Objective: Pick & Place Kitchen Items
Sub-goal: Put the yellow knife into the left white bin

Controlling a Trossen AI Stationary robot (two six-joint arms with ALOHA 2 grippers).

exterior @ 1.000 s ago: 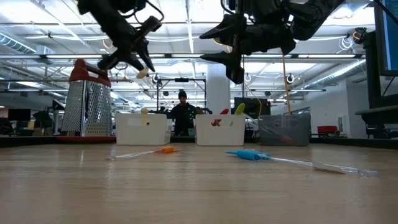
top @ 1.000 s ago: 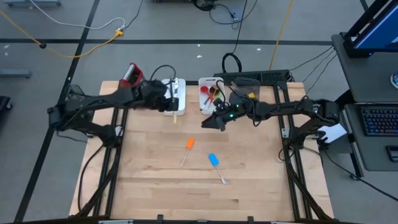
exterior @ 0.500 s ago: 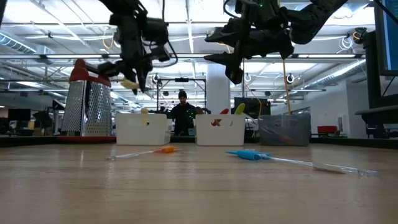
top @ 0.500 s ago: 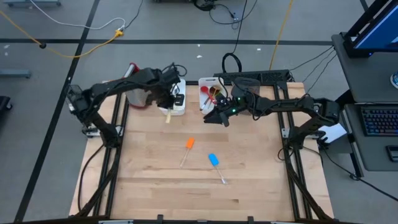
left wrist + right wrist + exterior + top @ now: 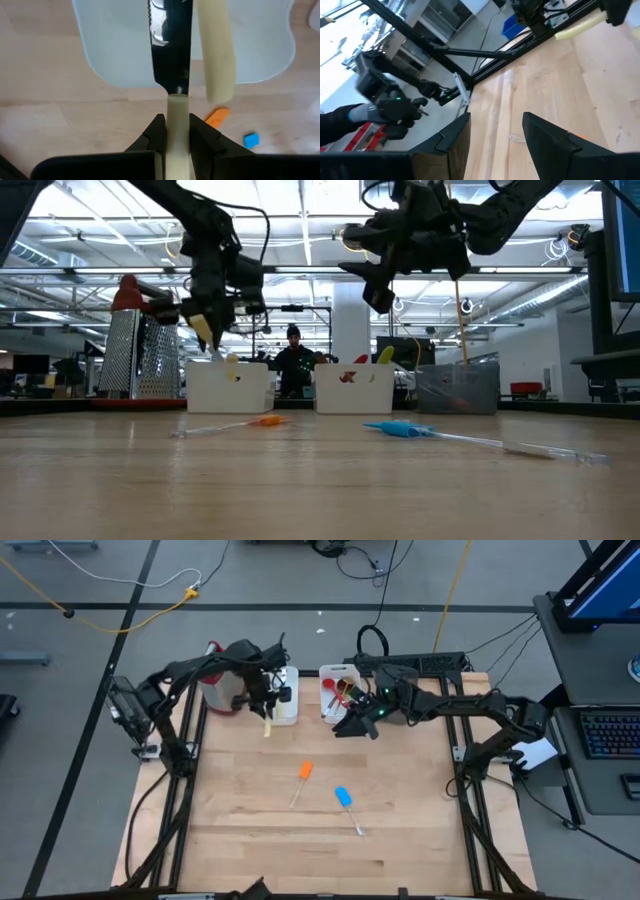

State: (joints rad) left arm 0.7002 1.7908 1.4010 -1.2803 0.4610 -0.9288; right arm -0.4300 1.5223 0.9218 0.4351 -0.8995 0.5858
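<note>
On the light wooden plank worktop (image 5: pixel 260 830), near its middle, an orange-headed spatula with a clear handle (image 5: pixel 303 774) lies beside a blue-headed spatula with a clear handle (image 5: pixel 345 802), the two apart and neither touched. Along the far edge stand two white rectangular plastic bins: the left white bin (image 5: pixel 284 700) and the right white bin (image 5: pixel 333 690), which holds red and yellow utensils. Towards the far left corner stands a metal box grater with a red top (image 5: pixel 140 345), and right of the bins, in the low view, a grey container (image 5: pixel 458 390).

The left gripper (image 5: pixel 262 705) hangs at the left white bin's near edge, its fingers (image 5: pixel 155 132) clamped on a cream-handled knife (image 5: pixel 172 60); the dark blade points over the bin, where another cream handle (image 5: pixel 215 50) lies. The right gripper (image 5: pixel 352 724) hovers just in front of the right white bin, its fingers (image 5: pixel 547 137) spread apart and holding nothing.

Beyond the table the floor is grey, crossed by yellow and black cables. The low view shows a large hall with ceiling strip lights, metal framing and a person in dark clothes (image 5: pixel 293 365) standing behind the bins. At the right of the table a desk carries a keyboard (image 5: pixel 610 735). No writing can be read.
</note>
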